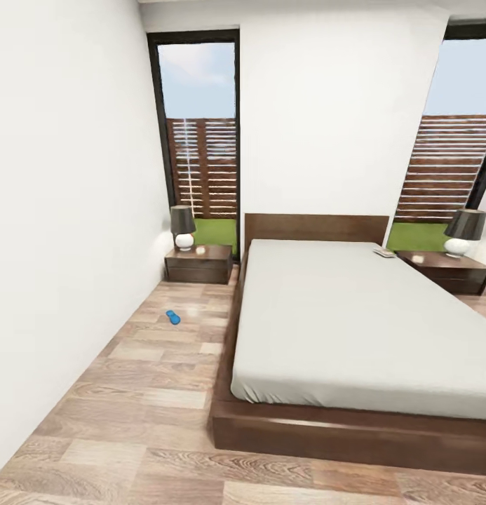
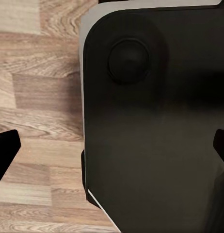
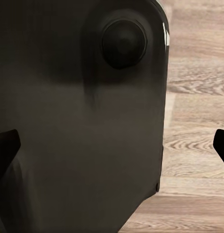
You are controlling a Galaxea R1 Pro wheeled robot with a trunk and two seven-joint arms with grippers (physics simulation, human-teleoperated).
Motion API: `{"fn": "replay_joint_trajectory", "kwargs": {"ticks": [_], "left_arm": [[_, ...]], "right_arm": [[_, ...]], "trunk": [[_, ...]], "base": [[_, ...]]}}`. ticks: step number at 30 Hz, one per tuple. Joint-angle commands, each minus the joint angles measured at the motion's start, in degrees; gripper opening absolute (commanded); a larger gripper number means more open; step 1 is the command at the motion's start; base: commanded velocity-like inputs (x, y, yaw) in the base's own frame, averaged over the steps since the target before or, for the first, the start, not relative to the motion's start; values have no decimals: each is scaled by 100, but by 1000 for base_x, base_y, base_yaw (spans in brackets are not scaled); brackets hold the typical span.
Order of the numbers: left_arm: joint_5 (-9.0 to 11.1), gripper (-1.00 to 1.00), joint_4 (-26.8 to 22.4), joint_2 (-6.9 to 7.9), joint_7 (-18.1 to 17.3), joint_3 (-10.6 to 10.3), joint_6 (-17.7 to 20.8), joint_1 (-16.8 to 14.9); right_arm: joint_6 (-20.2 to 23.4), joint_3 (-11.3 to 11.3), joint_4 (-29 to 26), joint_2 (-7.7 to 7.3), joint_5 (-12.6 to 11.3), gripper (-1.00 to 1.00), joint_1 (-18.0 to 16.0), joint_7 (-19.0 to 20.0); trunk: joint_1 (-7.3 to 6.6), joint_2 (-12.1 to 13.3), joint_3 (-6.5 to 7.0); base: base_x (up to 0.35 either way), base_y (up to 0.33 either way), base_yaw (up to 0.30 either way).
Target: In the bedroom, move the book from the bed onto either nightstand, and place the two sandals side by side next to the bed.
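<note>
The book (image 1: 383, 252) lies at the bed's (image 1: 355, 322) upper right corner, near the right nightstand (image 1: 449, 270); blue sandals (image 1: 172, 317) lie at left on the floor. Both jaws are spread. Best drive around the bed first.

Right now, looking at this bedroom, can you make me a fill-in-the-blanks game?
1. The blue sandals lie on the wooden ____.
2. The book rests on the ____, near the headboard.
3. Each nightstand carries a ____ with a black shade.

Missing words: floor; bed; lamp
</note>
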Motion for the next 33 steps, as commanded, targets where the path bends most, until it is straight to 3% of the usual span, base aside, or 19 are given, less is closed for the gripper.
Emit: {"fn": "replay_joint_trajectory", "kwargs": {"ticks": [1, 33], "left_arm": [[5, 100, -13, 1, -18, 10, 35, 1], [7, 100, -13, 4, -18, 10, 32, 1]], "right_arm": [[-8, -7, 1, -1, -5, 100, -2, 6], [-8, 14, 1, 3, -5, 100, -2, 6]], "trunk": [[1, -3, -5], [1, -3, -5]], "base": [[107, 190, -36], [103, 190, -4]]}}
